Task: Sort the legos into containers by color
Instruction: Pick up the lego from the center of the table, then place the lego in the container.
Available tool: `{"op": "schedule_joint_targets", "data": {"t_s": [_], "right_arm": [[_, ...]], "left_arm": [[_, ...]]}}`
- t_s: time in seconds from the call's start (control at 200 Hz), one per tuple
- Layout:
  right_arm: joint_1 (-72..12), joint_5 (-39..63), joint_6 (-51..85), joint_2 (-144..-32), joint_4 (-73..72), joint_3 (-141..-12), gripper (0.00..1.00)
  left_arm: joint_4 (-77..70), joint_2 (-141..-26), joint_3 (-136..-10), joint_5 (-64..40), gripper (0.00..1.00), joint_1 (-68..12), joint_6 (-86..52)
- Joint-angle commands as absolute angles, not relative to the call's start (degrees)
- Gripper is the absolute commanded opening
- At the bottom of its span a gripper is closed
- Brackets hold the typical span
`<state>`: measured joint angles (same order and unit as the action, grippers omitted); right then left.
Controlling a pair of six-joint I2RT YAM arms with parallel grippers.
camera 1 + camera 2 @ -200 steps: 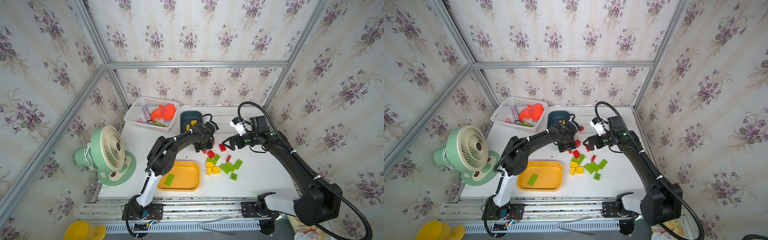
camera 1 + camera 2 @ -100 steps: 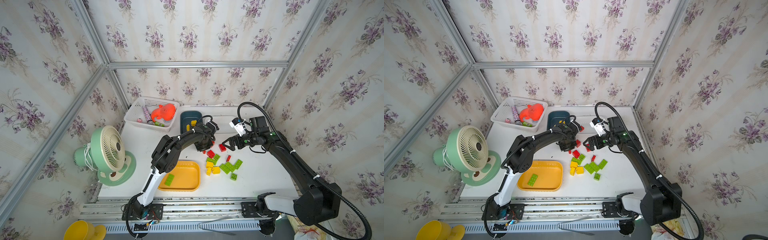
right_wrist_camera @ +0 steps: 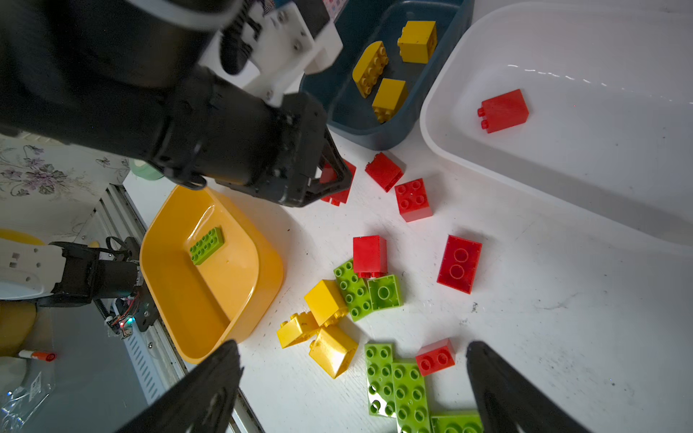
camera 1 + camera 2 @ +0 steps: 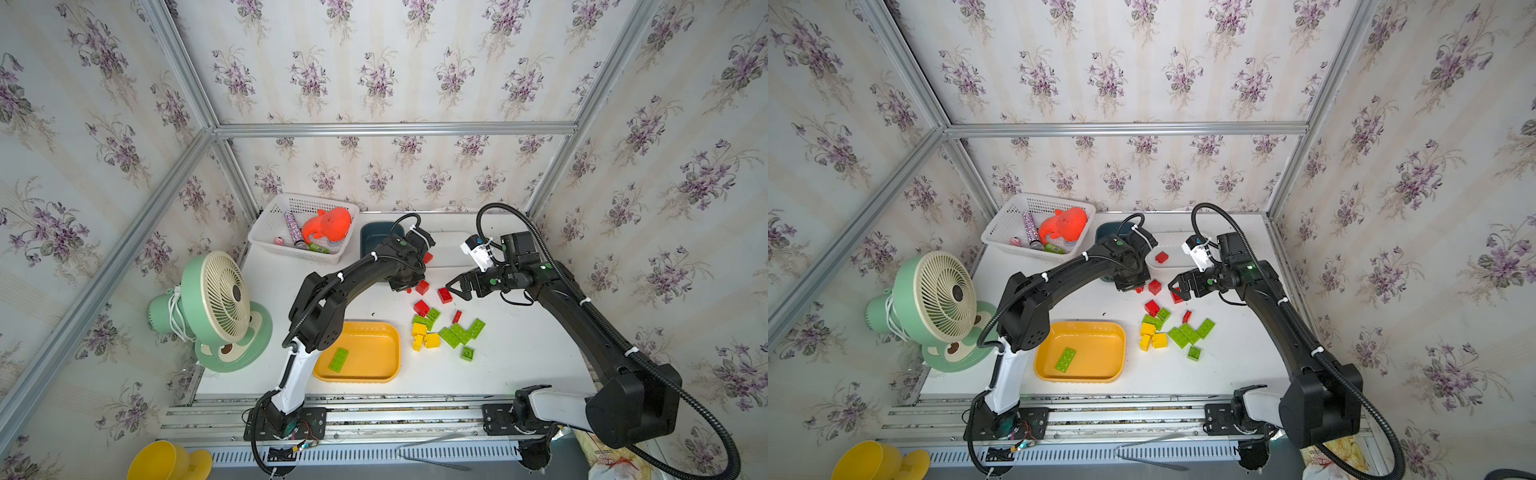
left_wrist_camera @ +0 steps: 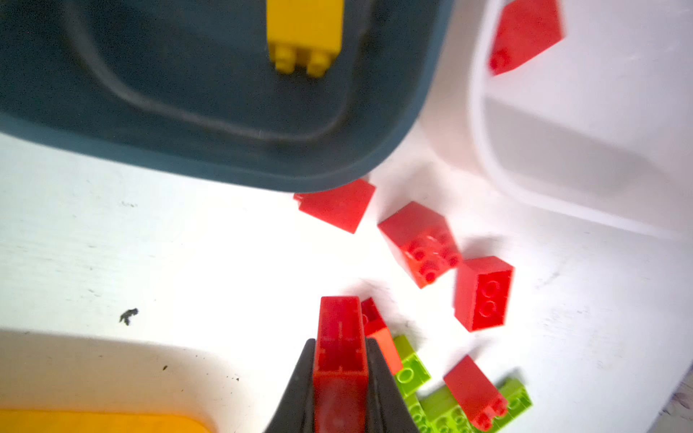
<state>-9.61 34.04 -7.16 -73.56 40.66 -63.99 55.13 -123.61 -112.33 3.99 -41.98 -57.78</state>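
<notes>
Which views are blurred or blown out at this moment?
Left wrist: soft throughout, teal tray rim and red bricks smeared, white table nearly blown out. Right wrist: loose bricks sharp, a glare streak on the white tray. Both top views: sharp, evenly lit.

On my screens the left gripper (image 5: pixel 340 343) is black and its held brick (image 5: pixel 340 375) red. I see yellow bricks (image 3: pixel 390 95) in the dark teal tray (image 3: pixel 360 127), a lime green brick (image 3: pixel 206 245) in the orange-yellow tray (image 3: pixel 262 270), a white tray (image 3: pixel 525 180), a mint green fan (image 4: pixel 259 332), and cream striped wallpaper (image 4: pixel 374 62) patterned with purple flower sprigs.
</notes>
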Motion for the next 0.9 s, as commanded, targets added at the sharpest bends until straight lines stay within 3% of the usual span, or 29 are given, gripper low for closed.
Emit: {"op": "schedule_joint_targets", "data": {"t_s": [0.0, 0.28, 0.5, 0.725, 0.775, 0.854, 0.894], "right_arm": [[-9.4, 34.54, -7.65, -73.74, 39.9, -65.19, 0.96], [-8.79, 34.38, -6.77, -74.22, 38.67, -66.42, 0.96], [-8.66, 33.57, -6.31, -74.88, 38.06, -67.05, 0.96], [-8.67, 33.84, -6.68, -75.54, 38.34, -67.32, 0.96], [-8.65, 33.93, -6.77, -75.67, 38.34, -67.41, 0.96], [-8.69, 34.27, -6.99, -75.91, 38.48, -67.5, 0.96], [-8.67, 34.36, -7.09, -76.01, 38.45, -67.5, 0.96]], "left_arm": [[55.81, -122.95, -116.96, 6.63, 0.11, -41.75, -52.84], [47.55, -134.24, -138.34, 5.12, 0.12, -40.7, -44.05], [38.49, -139.01, -138.09, 4.22, 0.13, -39.68, -43.29], [33.99, -141.91, -137.77, 1.43, 0.23, -39.24, -41.75], [33.94, -142.04, -137.19, 1.01, 0.28, -38.96, -41.87], [33.97, -140.77, -135.8, 0.27, 0.52, -38.42, -41.66], [33.93, -139.33, -134.79, 0.46, 0.54, -38.25, -40.75]]}}
